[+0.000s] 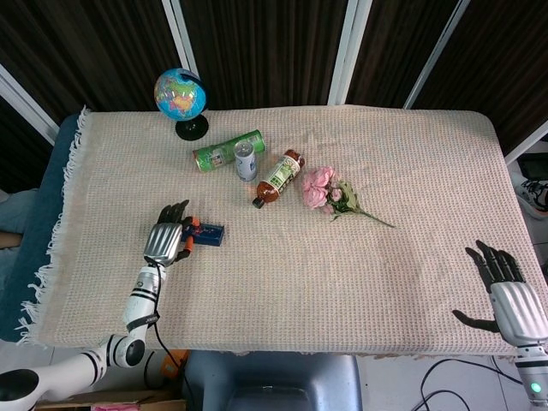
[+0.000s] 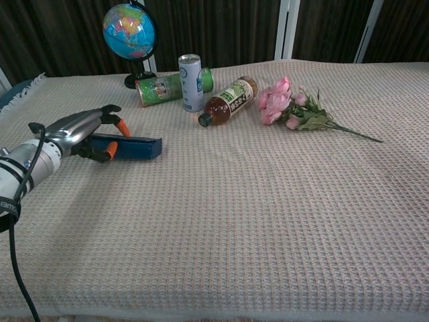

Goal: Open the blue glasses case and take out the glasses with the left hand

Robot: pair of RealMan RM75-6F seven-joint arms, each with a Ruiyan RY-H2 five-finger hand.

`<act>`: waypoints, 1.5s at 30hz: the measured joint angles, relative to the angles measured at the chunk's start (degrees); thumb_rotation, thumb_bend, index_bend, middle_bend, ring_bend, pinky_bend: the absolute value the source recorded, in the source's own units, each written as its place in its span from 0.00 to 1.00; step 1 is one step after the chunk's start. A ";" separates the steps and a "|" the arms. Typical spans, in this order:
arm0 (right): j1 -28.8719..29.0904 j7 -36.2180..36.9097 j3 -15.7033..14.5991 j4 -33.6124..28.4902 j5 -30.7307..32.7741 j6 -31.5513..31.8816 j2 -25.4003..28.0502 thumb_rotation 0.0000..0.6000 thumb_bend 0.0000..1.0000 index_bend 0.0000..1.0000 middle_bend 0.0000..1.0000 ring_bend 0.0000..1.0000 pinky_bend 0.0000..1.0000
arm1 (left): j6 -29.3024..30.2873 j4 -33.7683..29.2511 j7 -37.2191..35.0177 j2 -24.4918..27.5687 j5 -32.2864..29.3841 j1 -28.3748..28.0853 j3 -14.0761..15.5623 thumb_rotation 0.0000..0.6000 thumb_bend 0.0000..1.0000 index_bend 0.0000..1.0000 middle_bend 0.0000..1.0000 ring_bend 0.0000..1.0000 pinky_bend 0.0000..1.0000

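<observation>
Chest view shows the left hand (image 2: 75,129) near the desk's (image 2: 268,201) left edge, its fingers (image 2: 111,149) wrapped around the near end of the blue glasses case (image 2: 137,147), which lies flat on the cloth; whether the lid is lifted cannot be told. Toward the far edge stand a globe (image 1: 180,94), a green can (image 1: 224,150) on its side, an upright silver can (image 1: 246,160) touching it, a tipped bottle (image 1: 280,177) and pink flowers (image 1: 330,193). At the near right corner the right hand (image 1: 507,295) hovers with fingers spread, holding nothing.
</observation>
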 measured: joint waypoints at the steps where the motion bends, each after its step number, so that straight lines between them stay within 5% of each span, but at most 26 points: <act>1: -0.02 0.05 0.01 0.00 -0.01 0.05 0.02 1.00 0.06 0.00 0.00 0.00 0.00 | 0.04 -0.29 0.02 0.10 -0.06 -0.04 -0.07 1.00 0.59 0.49 0.02 0.00 0.00; 16: -0.38 1.32 0.12 0.02 -0.13 0.84 0.43 1.00 0.06 0.00 0.00 0.00 0.00 | -1.17 1.28 1.32 -0.81 -2.15 -2.13 -1.41 1.00 0.58 0.48 0.03 0.00 0.00; 24: -0.42 2.32 0.23 0.13 0.04 0.78 0.90 1.00 0.06 0.00 0.00 0.00 0.00 | -3.23 7.75 1.79 -4.12 -3.91 -5.67 -3.48 1.00 0.45 0.18 0.00 0.00 0.00; 30: -0.57 2.82 0.15 0.17 -0.18 0.99 1.14 1.00 0.06 0.00 0.00 0.00 0.00 | -4.39 10.92 3.76 -5.99 -6.07 -7.86 -4.94 1.00 0.41 0.07 0.00 0.00 0.00; 33: -0.62 2.86 0.05 0.17 -0.41 1.04 1.18 1.00 0.06 0.00 0.00 0.00 0.00 | -2.89 9.87 3.24 -5.55 -5.43 -7.87 -5.14 1.00 0.40 0.10 0.00 0.00 0.00; 40: -0.70 2.72 -0.29 0.05 -1.20 1.23 1.19 1.00 0.06 0.00 0.00 0.00 0.00 | -0.15 2.68 3.20 -1.67 -4.46 -6.09 -4.79 1.00 0.49 0.40 0.03 0.00 0.00; 45: -0.75 2.85 -0.41 -0.05 -1.60 1.41 1.19 1.00 0.06 0.00 0.00 0.00 0.00 | 0.05 -4.96 4.42 3.98 -4.78 -3.28 -3.02 1.00 0.59 0.39 0.02 0.00 0.00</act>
